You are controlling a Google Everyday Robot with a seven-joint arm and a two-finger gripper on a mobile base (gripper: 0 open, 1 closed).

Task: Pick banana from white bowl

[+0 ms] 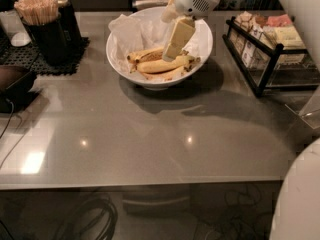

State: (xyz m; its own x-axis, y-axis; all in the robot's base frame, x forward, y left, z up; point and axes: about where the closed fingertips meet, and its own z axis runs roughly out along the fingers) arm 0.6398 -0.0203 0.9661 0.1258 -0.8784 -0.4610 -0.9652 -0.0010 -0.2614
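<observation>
gripper inside white bowl, right of centre; apart or together: cannot tell | banana mid-bowl, between two other bananas | likely light, soft, easily bruised, smooth-skinned | take hold mid-length, gently

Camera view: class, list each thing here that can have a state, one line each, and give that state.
white bowl: upright on the table, lined with paper.
banana: lying flat in the bowl among other bananas, not lifted.
gripper: reaching down into the bowl, tip just over the bananas.
stick holder: upright, full of wooden sticks.
wire rack: upright, stocked with packets.
</observation>
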